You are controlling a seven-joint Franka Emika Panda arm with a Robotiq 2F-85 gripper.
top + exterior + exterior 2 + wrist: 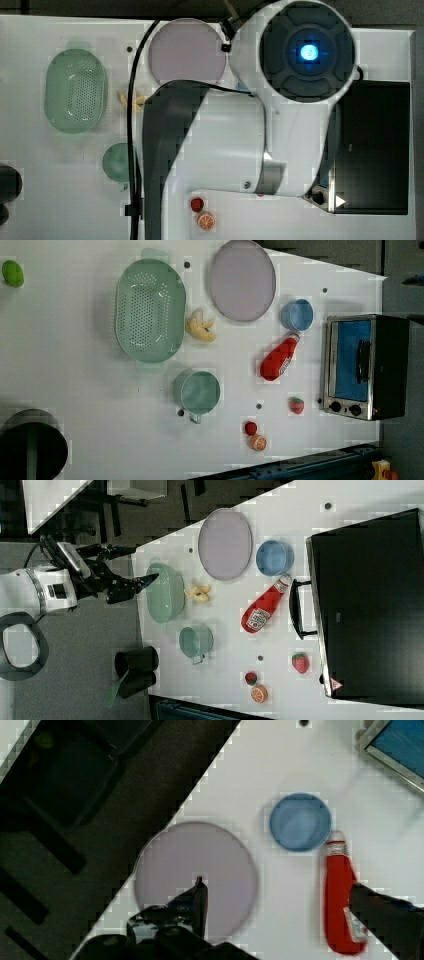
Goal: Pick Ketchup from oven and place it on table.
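Going left to right in the right view: gripper (131, 580) spread wide and empty, off the table (225, 655) edge; Ketchup (264, 606) lying flat on the table beside the oven (370, 605). Placing looks done; next, only pulling clear.

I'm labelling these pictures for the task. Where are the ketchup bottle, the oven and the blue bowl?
Ketchup bottle (276, 361), left view, red body.
Oven (353, 359), left view, bluish glass door.
Blue bowl (273, 558), right view, inside of the bowl.

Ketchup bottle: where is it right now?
The Ketchup lies on the table in the left view, between the blue bowl and the strawberry, left of the oven.
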